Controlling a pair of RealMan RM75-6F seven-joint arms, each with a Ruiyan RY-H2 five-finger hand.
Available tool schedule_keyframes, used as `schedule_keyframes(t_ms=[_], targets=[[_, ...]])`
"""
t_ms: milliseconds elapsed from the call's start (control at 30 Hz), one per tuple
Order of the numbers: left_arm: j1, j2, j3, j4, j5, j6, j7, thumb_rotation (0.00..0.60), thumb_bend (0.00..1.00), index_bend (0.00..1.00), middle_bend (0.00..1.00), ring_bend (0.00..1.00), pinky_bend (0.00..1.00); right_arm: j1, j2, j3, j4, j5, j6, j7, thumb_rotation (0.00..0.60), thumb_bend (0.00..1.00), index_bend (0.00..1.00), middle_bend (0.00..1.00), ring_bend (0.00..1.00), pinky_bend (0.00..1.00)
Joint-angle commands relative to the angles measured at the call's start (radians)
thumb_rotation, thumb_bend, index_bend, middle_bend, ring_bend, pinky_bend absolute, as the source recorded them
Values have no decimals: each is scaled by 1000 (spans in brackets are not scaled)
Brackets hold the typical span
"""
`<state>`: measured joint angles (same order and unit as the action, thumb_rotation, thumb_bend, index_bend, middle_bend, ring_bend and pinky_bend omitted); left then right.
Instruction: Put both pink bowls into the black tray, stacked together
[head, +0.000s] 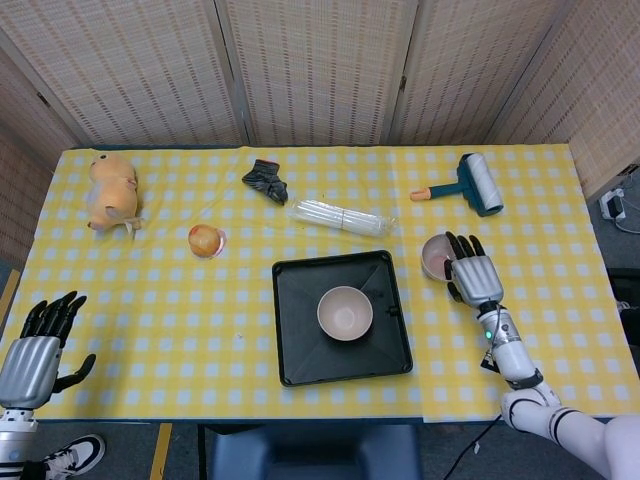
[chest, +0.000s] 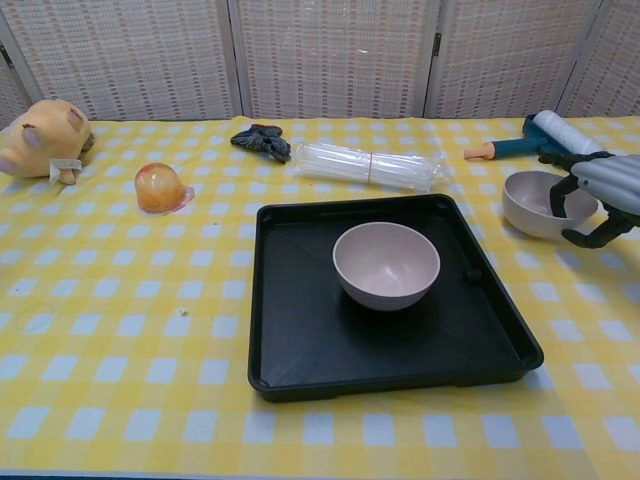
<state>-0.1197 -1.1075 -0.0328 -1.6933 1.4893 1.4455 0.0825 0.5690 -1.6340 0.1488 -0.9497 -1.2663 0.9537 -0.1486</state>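
One pink bowl sits upright in the middle of the black tray. The second pink bowl stands on the yellow checked cloth, right of the tray's far corner. My right hand is at that bowl's right side. Its fingers curve over the rim into the bowl and the thumb lies outside, just off the wall. The bowl rests on the table. My left hand hangs with fingers apart off the near left corner, holding nothing; the chest view does not show it.
A lint roller lies behind the right hand. A clear plastic pack lies just beyond the tray. Further left are a black cloth, an orange jelly cup and a plush toy.
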Motion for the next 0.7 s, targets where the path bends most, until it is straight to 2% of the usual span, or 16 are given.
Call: schedule_keyframes(t_ms=[33,200,467,700], targets=[[0,1,1,0,0,0,-1,600,361,0,68,99,38,-6,-1,1,-3,-6,20,0,600,445,660,27,0,0],[0,1,3,2,4,-1,-4,600,361,0,68,99,38,-20,24,-1,-52,-31,70,1,600,445,668,29,0,0],[1,0,4,0,7,1,-2,600,361,0,68,99,38,-35,71,-19,-208,-115,185,-60,600,445,668,29,0,0],[2,2,6,-3,13,4,-4,600,361,0,68,99,38,-17,69,-29,-315,-163,206,-113,600,445,668,28,0,0]])
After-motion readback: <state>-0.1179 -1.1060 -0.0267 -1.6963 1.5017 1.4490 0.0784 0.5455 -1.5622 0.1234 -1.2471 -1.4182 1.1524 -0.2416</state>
